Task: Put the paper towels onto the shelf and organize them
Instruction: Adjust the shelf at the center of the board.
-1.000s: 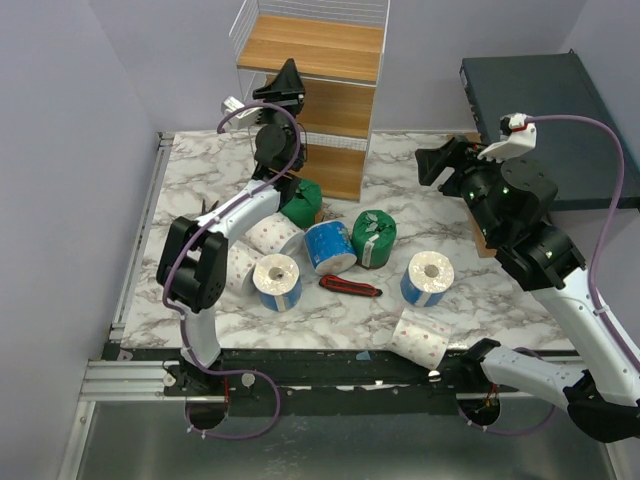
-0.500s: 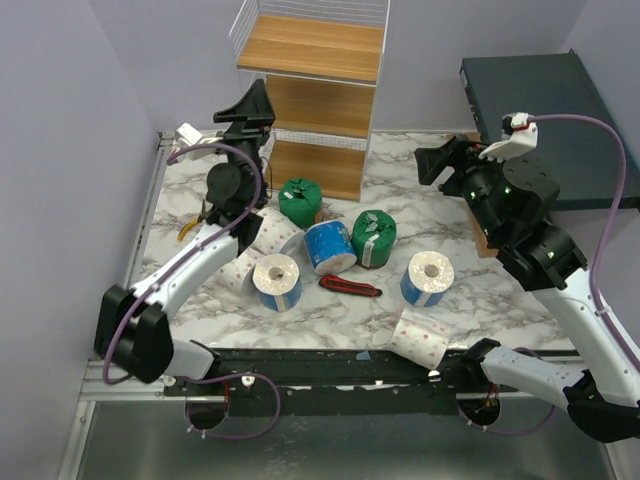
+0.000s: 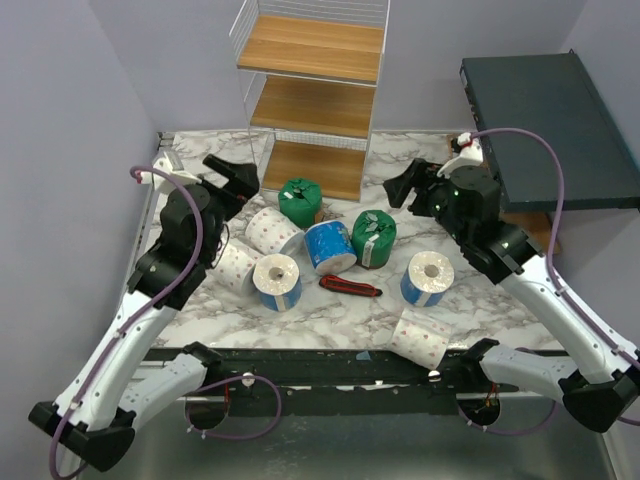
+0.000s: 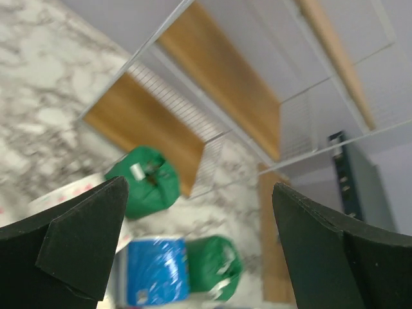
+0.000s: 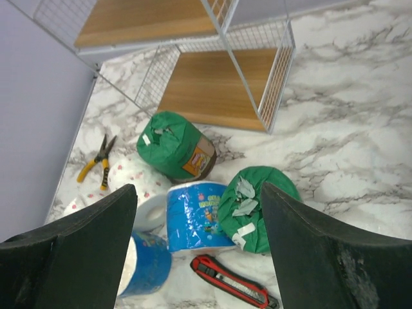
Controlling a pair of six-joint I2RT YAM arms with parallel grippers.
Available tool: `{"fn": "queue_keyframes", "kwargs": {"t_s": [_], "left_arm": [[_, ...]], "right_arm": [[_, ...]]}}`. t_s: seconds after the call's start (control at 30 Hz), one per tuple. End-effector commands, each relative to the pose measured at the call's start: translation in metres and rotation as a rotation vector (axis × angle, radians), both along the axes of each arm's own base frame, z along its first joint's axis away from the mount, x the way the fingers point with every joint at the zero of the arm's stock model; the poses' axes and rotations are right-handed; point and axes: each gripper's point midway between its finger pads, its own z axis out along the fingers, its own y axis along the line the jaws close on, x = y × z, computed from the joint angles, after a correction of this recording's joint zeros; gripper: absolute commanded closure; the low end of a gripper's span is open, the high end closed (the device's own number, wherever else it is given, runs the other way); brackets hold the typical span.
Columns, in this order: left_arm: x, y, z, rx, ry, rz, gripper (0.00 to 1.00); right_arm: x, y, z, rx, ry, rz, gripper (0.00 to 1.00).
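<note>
Wide-open, empty left gripper (image 3: 233, 178) and right gripper (image 3: 394, 188) hover above white, green and blue paper towel rolls (image 3: 329, 246) lying on the marble tabletop (image 3: 470, 310), on the near side of the white wire shelf with wooden tiers (image 3: 312, 48); only the right wrist view shows yellow-handled pliers (image 5: 96, 159).

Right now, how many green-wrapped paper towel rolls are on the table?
2. The far green roll sits just before the shelf; the near green roll lies beside the middle blue roll. Others could be hidden from view.

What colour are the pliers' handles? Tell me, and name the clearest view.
Yellow. The pliers show best in the right wrist view.
</note>
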Motion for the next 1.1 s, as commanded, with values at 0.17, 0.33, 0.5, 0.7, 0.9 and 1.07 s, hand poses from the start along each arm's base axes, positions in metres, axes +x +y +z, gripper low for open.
{"fn": "queue_keyframes", "kwargs": {"t_s": [0.17,0.33,0.5,0.7,0.9,1.07], "left_arm": [[-0.08,0.004,-0.129,0.324,0.301,-0.272,0.01],[-0.092,-0.019,-0.164,0.283,0.295,-0.417,0.01],[-0.093,-0.033,-0.177,0.242,0.268,-0.475,0.02],[-0.093,-0.035,-0.19,0.225,0.262,-0.48,0.02],[-0.095,-0.039,-0.203,0.185,0.285,-0.491,0.02],[-0.097,-0.038,-0.214,0.187,0.309,-0.489,0.02]], "right_arm": [[-0.006,0.022,-0.059,-0.018,0.108,0.106,0.2],[-0.004,-0.003,-0.106,-0.056,0.176,-0.036,0.2],[0.0,-0.013,-0.132,-0.068,0.197,-0.113,0.26],[0.016,0.002,-0.153,-0.12,0.256,-0.084,0.28],[0.032,0.008,-0.17,-0.166,0.289,-0.1,0.32],[0.035,0.005,-0.18,-0.192,0.306,-0.116,0.36]]}}
